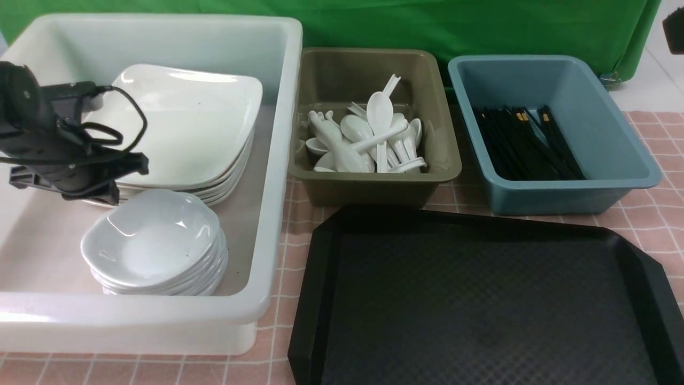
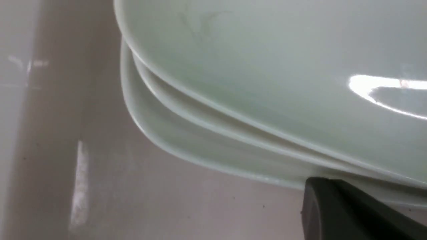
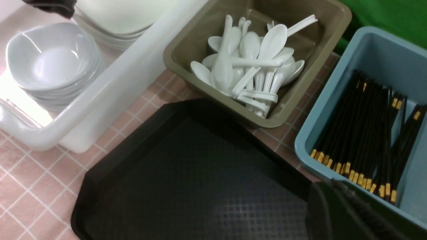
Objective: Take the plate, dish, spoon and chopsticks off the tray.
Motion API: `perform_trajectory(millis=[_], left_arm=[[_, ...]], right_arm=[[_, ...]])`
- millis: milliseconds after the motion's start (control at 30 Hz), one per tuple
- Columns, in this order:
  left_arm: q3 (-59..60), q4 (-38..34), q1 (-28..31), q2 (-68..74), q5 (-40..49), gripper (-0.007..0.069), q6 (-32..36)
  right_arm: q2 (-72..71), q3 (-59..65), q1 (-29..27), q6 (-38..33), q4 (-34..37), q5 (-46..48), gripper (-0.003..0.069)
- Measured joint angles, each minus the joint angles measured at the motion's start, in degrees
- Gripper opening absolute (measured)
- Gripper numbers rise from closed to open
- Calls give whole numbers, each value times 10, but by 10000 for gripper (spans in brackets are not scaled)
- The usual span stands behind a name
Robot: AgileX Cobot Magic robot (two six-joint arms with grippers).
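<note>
Both tools clenched, the left tool point(image 1: 128, 181) by glossy round-cornered plates point(image 1: 181, 128), the right tool point(image 3: 323, 193) held high, well away from a textured black tray point(image 1: 481, 299).

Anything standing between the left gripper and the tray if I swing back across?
Yes: the white tub's side wall stands between the left gripper and the tray. The stacked dishes also look close to a direct low route.

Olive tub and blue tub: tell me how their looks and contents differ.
The olive tub holds white spoons, the blue tub black chopsticks. The olive tub's spoons lie jumbled at many angles; the blue tub's chopsticks lie mostly alongside one another. Both are open-topped with rounded corners.
</note>
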Motion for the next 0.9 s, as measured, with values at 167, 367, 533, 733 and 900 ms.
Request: perform_trajectory(millis=[167, 367, 533, 733, 900], left_arm=[[2, 23, 0, -53, 29, 5, -14], [2, -31, 0, -198, 40, 5, 26], [2, -138, 0, -335, 106, 5, 109], [7, -198, 0, -511, 196, 5, 158], [56, -199, 0, -693, 215, 5, 163]], right_arm=[[0, 0, 0, -6, 1, -2, 30], [-1, 0, 0, -5, 1, -3, 32], [-20, -8, 0, 6, -1, -15, 32], [-112, 0, 0, 27, -9, -60, 32], [-258, 135, 0, 56, -29, -163, 33]])
